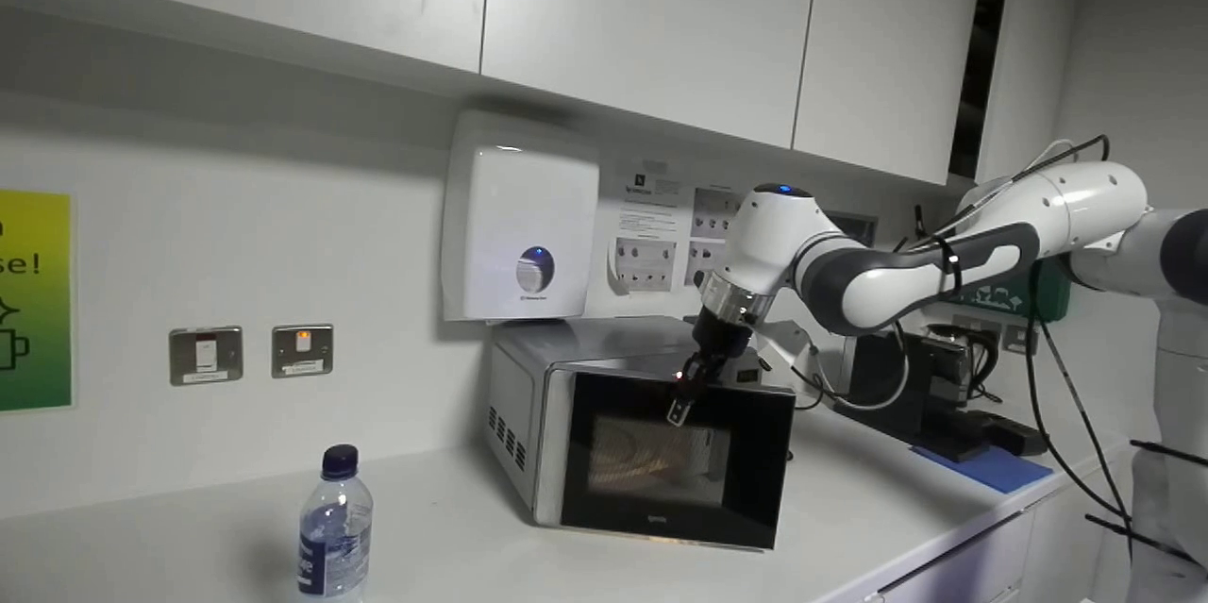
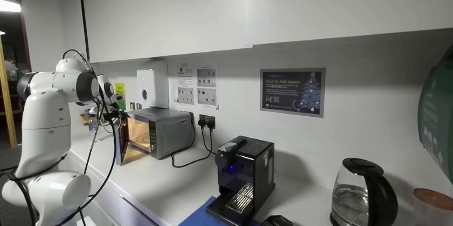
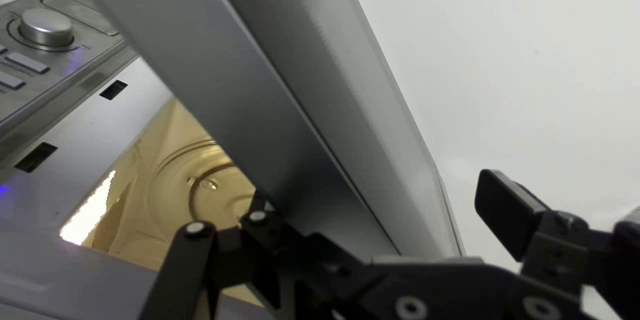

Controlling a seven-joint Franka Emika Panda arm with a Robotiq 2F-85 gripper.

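Microwave door [image 1: 661, 466] is partly open, the hand [image 3: 375, 192] stands spread apart w/ door edge btwn, and prob. further opening remains.

The hand [image 3: 376, 192] is black. Between its jaws, the microwave door [image 3: 295, 129] has a silver-grey edge and a black front; beside it, the silver-grey microwave [image 2: 171, 134] glows amber inside. Below the hand, the bench [image 1: 444, 509] is white; well apart from it, a clear bottle [image 1: 337, 532] wears a dark blue cap.

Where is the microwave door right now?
In the wrist view, the microwave door slants across the middle, the lit interior on its left and the open gripper straddling it.
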